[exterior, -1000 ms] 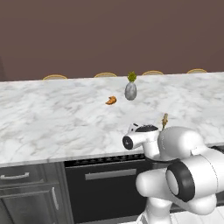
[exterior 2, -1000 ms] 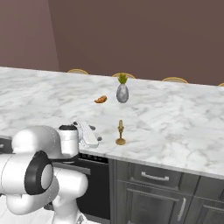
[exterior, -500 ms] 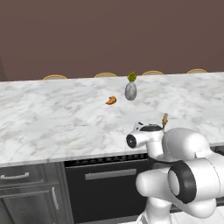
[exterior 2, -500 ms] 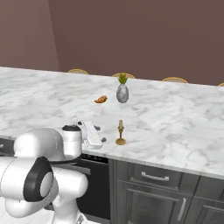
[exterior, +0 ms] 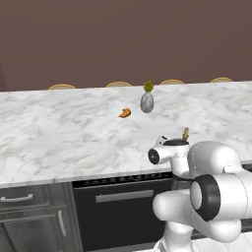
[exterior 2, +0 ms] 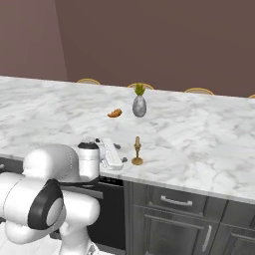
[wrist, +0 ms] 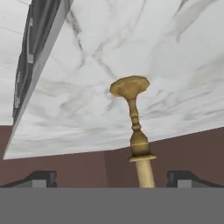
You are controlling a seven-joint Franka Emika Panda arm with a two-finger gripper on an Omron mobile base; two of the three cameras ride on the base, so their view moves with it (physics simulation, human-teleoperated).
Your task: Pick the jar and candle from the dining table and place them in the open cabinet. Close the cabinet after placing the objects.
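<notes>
Long white marble dining table (exterior: 59, 142) with grey veins running across the frame, dark drawer fronts (exterior: 29, 216) with silver bar handles below its near edge, tan chair backs (exterior: 118, 84) peeking over the far edge against a brown wall. Standing near the front edge just beyond the white arm's (exterior: 206, 197) wrist, the top of the candle (exterior: 185, 133), its lower part hidden behind the hand. Farther out past the hand and well apart from it, a grey egg-shaped vase (exterior: 146, 102) with a green sprig, and just beside that a small orange croissant (exterior: 125, 113).
</notes>
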